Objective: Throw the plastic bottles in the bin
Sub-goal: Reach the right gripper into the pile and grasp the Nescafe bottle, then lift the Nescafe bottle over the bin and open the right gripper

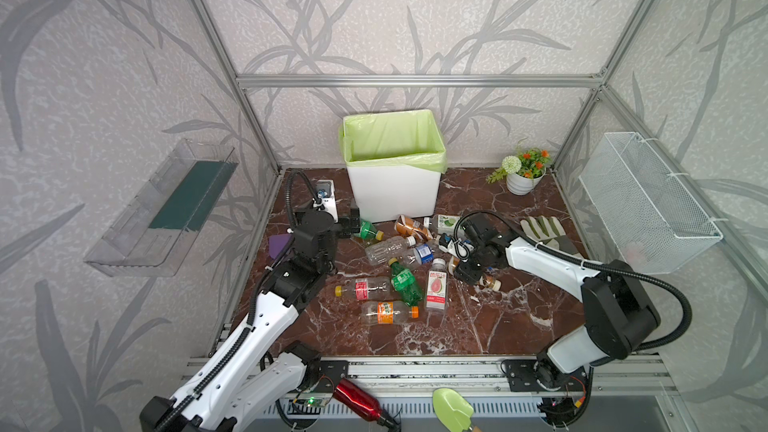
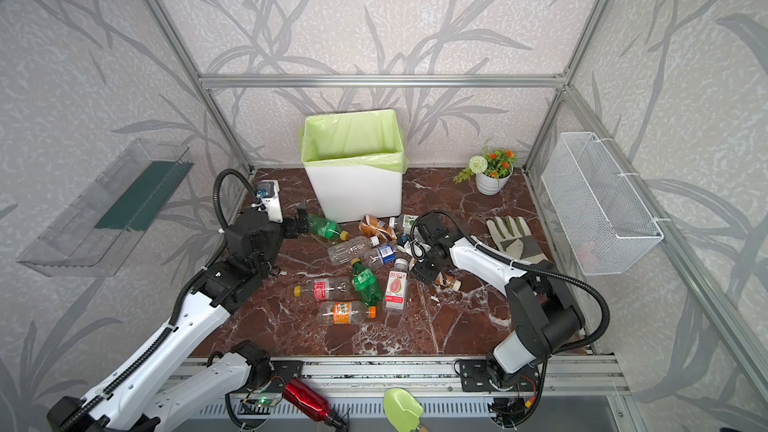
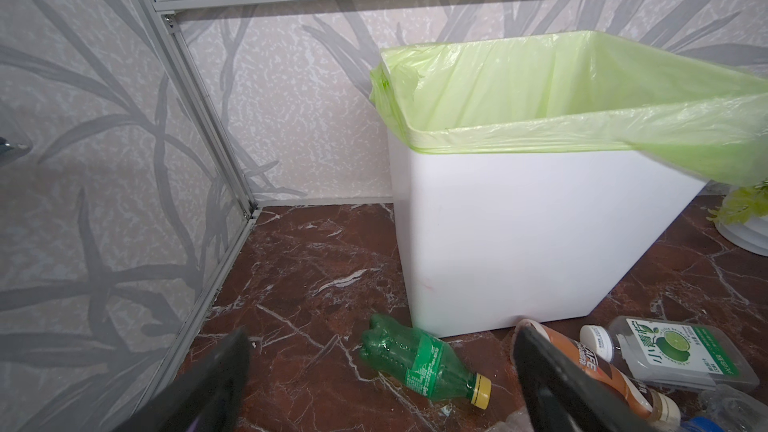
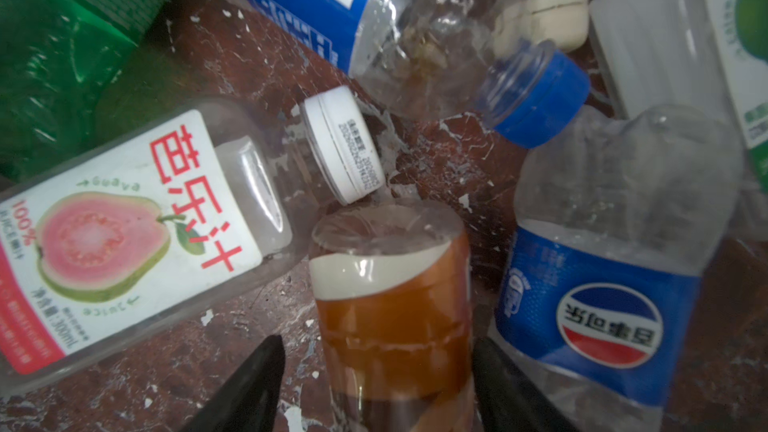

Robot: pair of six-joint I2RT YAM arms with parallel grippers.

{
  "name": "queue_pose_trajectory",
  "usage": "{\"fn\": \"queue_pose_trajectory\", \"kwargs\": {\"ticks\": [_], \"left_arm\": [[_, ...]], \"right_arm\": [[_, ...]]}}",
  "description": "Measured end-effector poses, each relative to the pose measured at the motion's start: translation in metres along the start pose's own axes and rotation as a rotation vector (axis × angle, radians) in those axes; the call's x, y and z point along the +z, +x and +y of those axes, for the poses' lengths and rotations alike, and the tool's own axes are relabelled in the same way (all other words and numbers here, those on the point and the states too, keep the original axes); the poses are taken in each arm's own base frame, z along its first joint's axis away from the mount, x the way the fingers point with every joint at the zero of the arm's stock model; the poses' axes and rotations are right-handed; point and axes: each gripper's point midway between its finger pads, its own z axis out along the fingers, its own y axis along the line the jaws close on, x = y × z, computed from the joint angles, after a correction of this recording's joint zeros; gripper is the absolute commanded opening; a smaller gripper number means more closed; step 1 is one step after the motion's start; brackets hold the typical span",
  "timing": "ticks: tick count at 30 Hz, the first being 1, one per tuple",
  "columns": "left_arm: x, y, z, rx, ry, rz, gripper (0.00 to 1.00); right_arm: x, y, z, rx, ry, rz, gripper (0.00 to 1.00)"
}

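Front rail: red metal bottle (image 1: 357, 403) and green scoop (image 1: 453, 409) lie nearest, off the marble table (image 1: 478, 326)
Near bottles: orange-label bottle (image 1: 388, 312), red-label bottle (image 1: 363, 288), dark green bottle (image 1: 405, 280) and guava bottle (image 1: 436, 286) lie flat mid-table, crowded together
Right gripper (image 4: 376, 351): low over the table; jaws parted on either side of the brown bottle (image 4: 390, 305), which lies flat; one finger sits at its side, a gap shows at the other; not yet clamped
Alongside: Pepsi bottle (image 4: 602, 305) just beside the brown bottle
Left gripper (image 3: 381, 330): jaws wide apart, holding nothing; yellow-capped green bottle (image 3: 419, 363) lies on the table between the fingers in the wrist view, close to the front corner of the bin (image 3: 519, 234)
Bin: upright at back centre by the rear wall; green bag (image 1: 390, 139) folded over its rim; lime-label bottle (image 1: 444, 222) lies at its foot
Far right: glove (image 1: 544, 230); potted flowers (image 1: 523, 172) in the corner
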Motion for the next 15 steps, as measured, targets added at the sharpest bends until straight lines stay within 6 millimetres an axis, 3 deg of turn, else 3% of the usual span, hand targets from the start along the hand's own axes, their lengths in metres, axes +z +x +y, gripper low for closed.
{"fn": "queue_pose_trajectory", "kwargs": {"ticks": [8,11,15], "left_arm": [[-0.006,-0.005,0.009,-0.014,-0.020,-0.022,0.99],[-0.006,-0.003,0.009,-0.013,-0.021,-0.020,0.99],[-0.006,-0.002,0.010,-0.012,-0.023,-0.017,0.99]], "right_arm": [[0.013,0.012,0.005,-0.012,-0.010,0.084,0.72],[0.017,0.016,0.008,-0.016,-0.015,0.108,0.61],[0.018,0.016,0.009,-0.015,-0.011,0.113,0.60]]}}
